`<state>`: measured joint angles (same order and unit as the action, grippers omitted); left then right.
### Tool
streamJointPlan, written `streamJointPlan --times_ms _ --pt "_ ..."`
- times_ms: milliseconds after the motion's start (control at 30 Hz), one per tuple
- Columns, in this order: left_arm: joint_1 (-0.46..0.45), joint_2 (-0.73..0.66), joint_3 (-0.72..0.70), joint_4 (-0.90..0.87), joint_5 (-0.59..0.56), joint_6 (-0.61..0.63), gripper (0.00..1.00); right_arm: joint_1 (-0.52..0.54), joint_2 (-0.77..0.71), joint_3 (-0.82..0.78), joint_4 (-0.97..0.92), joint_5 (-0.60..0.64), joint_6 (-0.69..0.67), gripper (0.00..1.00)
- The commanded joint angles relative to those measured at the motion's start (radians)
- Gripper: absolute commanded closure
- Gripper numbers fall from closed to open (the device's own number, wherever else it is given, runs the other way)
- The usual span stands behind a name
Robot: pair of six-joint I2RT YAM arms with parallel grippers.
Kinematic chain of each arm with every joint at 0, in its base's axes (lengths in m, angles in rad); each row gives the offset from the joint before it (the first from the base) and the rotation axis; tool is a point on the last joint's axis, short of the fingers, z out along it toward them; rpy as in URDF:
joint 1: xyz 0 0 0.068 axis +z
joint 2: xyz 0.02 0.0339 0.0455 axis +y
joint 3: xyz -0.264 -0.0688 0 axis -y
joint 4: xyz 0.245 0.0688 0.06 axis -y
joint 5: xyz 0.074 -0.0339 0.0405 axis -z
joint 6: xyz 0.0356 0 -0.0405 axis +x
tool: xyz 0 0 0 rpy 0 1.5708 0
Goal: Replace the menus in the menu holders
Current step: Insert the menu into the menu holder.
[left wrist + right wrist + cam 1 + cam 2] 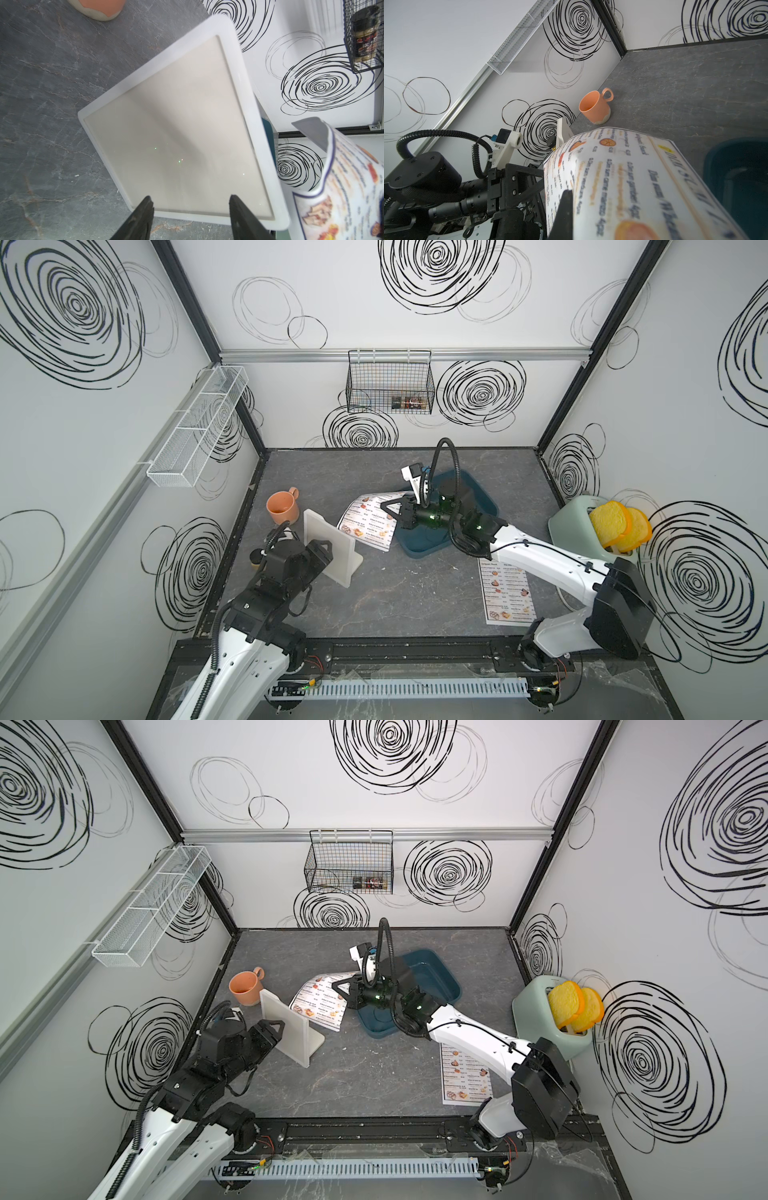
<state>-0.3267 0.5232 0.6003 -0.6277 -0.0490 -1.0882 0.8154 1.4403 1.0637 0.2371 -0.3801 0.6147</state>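
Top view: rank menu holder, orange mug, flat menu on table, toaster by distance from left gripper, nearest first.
From the left gripper:
1. menu holder, right at its fingertips.
2. orange mug, back left.
3. flat menu, front right.
4. toaster, far right wall.

Dark grey marbled tabletop [395, 597]. Standing or lying on it:
- orange ceramic mug [283, 508], upright, back left
- white plastic upright menu holder [330, 545], on its foot, just in front of the mug
- teal plastic tray [415, 547], centre back
- mint-green toaster [575, 531], right edge
- white laminated menu sheet [505, 597], flat, front right, partly hidden
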Motion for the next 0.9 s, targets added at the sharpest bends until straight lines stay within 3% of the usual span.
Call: streamJointPlan --times_ms 0,867 --pt "0.007 0.005 0.01 0.023 -0.01 0.006 0.37 0.001 -0.009 0.024 -0.011 0.01 -0.033 1.0" --pt "0.008 0.0 0.011 0.025 -0.006 0.009 0.36 0.013 -0.02 0.035 -0.059 0.06 -0.099 1.0"
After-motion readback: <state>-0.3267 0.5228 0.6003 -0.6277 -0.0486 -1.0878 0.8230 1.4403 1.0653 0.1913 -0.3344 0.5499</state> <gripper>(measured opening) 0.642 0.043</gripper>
